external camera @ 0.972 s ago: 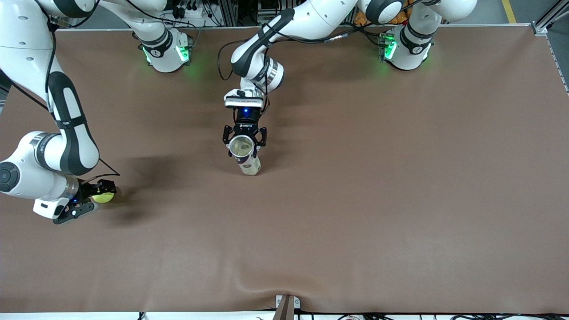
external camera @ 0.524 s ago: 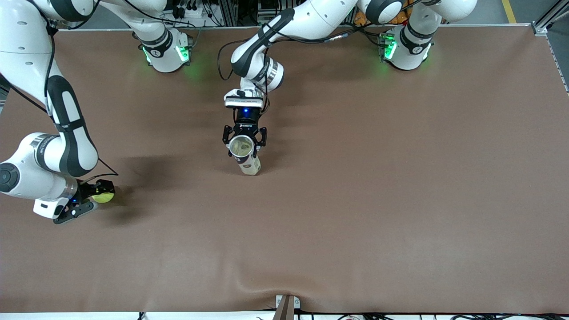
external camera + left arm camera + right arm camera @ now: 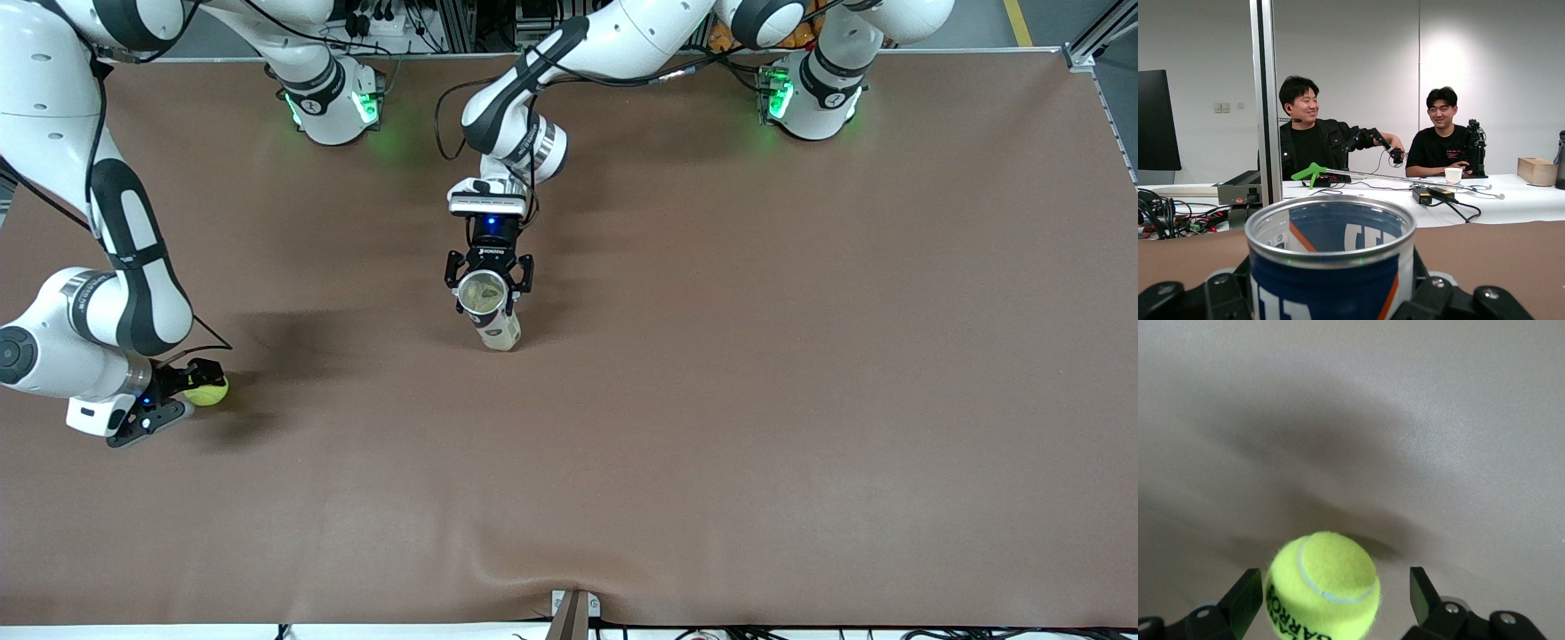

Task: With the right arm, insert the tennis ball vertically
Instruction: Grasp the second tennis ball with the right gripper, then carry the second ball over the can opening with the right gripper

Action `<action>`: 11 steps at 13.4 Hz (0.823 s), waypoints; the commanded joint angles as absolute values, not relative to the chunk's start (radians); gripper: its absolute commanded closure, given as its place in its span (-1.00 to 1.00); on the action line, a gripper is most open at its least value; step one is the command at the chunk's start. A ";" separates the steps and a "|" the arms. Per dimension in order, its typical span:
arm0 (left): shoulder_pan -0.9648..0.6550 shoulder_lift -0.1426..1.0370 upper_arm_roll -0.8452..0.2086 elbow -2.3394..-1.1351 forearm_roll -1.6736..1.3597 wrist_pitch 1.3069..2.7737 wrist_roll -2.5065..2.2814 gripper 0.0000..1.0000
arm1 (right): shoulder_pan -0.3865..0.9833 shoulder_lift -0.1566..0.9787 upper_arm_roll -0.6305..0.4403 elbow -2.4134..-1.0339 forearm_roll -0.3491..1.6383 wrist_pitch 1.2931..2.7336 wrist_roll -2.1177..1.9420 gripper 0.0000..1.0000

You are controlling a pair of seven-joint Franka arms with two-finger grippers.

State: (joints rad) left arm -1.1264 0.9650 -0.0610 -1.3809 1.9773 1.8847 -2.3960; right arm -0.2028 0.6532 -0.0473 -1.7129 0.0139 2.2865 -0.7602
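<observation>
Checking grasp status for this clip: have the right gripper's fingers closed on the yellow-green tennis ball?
No. The right gripper is open, with a visible gap between one finger and the yellow-green tennis ball.

i see a brown table (image 3: 800,356) with a wrinkle at its near edge. a tennis ball (image 3: 206,391) sits low at the right arm's end. an open-topped can (image 3: 491,309) is held above the table in the left gripper, well apart from the ball.

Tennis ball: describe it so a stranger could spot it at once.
On the brown table, look to the right arm's end. There the right gripper has its open fingers on either side of the tennis ball, the only bright yellow-green thing on the table.
</observation>
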 commanded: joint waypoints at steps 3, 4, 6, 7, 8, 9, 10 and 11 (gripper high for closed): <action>-1.134 0.966 -0.054 -1.368 1.996 1.871 -2.416 -0.66 | -0.233 0.664 -0.023 -1.704 0.012 2.292 -0.798 0.28; -1.134 0.966 -0.054 -1.368 1.996 1.870 -2.415 -0.66 | -0.235 0.664 -0.020 -1.704 0.015 2.287 -0.796 0.37; -1.134 0.966 -0.054 -1.368 1.994 1.870 -2.414 -0.66 | -0.236 0.657 -0.014 -1.698 0.041 2.251 -0.796 0.68; -1.134 0.966 -0.054 -1.367 1.994 1.870 -2.414 -0.66 | -0.233 0.650 -0.014 -1.697 0.060 2.232 -0.796 0.90; -1.134 0.965 -0.054 -1.367 1.994 1.870 -2.413 -0.66 | -0.230 0.646 -0.014 -1.694 0.075 2.220 -0.795 1.00; -1.134 0.965 -0.054 -1.365 1.994 1.870 -2.413 -0.66 | -0.227 0.637 -0.014 -1.684 0.084 2.201 -0.792 1.00; -1.134 0.965 -0.054 -1.365 1.994 1.870 -2.413 -0.66 | -0.222 0.621 -0.014 -1.681 0.097 2.188 -0.788 1.00; -1.132 0.965 -0.052 -1.365 1.994 1.870 -2.413 -0.66 | -0.216 0.603 -0.011 -1.683 0.101 2.183 -0.782 1.00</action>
State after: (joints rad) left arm -1.1263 0.9649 -0.0609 -1.3754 1.9773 1.8833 -2.3961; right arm -0.2077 0.6515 -0.0288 -1.6822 0.0734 2.2180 -0.7727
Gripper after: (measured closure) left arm 0.167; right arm 0.339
